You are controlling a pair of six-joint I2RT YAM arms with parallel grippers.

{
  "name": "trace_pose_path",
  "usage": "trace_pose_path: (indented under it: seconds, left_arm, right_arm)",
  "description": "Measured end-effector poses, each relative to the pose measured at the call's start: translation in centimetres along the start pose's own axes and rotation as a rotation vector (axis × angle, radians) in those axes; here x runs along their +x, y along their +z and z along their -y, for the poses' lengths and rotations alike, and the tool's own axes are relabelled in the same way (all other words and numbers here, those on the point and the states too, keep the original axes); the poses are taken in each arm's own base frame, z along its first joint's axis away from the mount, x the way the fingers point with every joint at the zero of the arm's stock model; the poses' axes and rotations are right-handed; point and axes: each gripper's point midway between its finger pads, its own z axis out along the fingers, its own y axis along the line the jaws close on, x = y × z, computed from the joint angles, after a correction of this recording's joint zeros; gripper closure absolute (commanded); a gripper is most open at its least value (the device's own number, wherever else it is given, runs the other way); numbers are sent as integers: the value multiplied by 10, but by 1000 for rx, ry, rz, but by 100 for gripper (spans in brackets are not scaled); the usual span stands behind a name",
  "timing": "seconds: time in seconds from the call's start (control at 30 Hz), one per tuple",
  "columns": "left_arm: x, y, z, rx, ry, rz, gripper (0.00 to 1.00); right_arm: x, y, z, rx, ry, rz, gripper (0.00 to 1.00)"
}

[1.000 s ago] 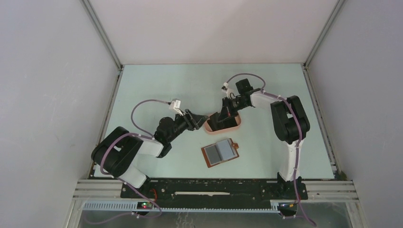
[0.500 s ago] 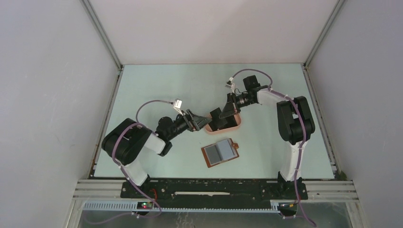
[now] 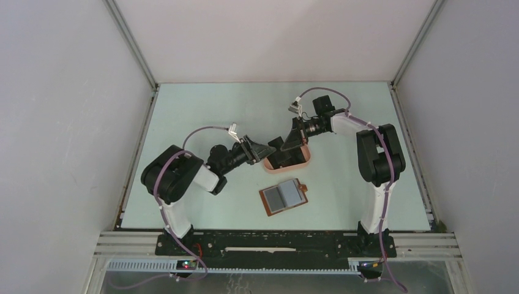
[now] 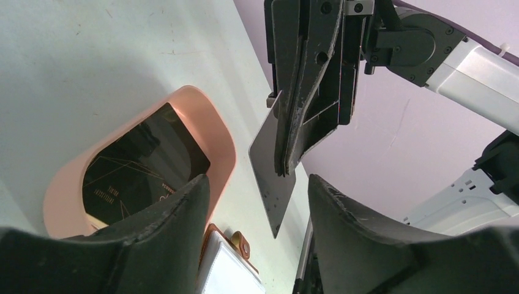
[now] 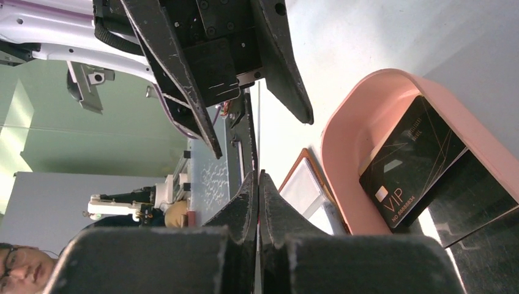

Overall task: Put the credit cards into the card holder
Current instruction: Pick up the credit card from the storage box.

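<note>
My right gripper (image 5: 257, 177) is shut on a grey credit card (image 4: 273, 184), held roughly flat above the pink tray's left end; in the right wrist view the card shows edge-on as a thin line (image 5: 257, 122). My left gripper (image 4: 257, 182) is open, its fingers (image 4: 168, 226) standing on either side of that card's corner without touching it. More black credit cards (image 5: 419, 156) lie in the tray. The card holder (image 3: 283, 196) lies open on the table, grey pockets up, in front of the tray. In the top view both grippers meet, left (image 3: 262, 150) and right (image 3: 283, 146).
The pink oval tray (image 3: 302, 163) sits just behind the card holder. The card holder's snap tab (image 4: 240, 244) sticks out from its right side. White walls enclose the table on three sides; the arm bases stand along the near edge.
The left arm shifted a little, its gripper staying close to the card. The right gripper lifted well up from the tray with the card.
</note>
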Motion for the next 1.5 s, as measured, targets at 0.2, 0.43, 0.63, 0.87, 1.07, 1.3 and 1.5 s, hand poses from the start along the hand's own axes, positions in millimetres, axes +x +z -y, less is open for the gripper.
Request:
trace_pose_path:
  seconds: [0.2,0.43,0.63,0.87,1.07,1.3,1.5]
  left_arm:
    - [3,8,6,28,-27,-21,68]
    - [5,10,13,56,-76,-36,100]
    - [-2,8,24,86,-174,-21,100]
    - [-13,-11,46,101,-407,-3,100]
    - [-32,-32,99,209,-639,-19,100]
    - [-57,-74,180,414,-738,-35,100]
    - [-64,-104,226,544,-703,-58,100]
  right_arm:
    - [1,0,-1,-8,31,-1,100]
    - [2,1,-2,-2,71,-5,66]
    - [6,2,-5,23,102,-22,38]
    - [-3,-23,-51,103,-47,15,37]
    - [-14,-53,-128,159,-321,108,37]
    - [9,-68,-177,188,-505,183,36]
    - [28,-76,-196,193,-580,226,31]
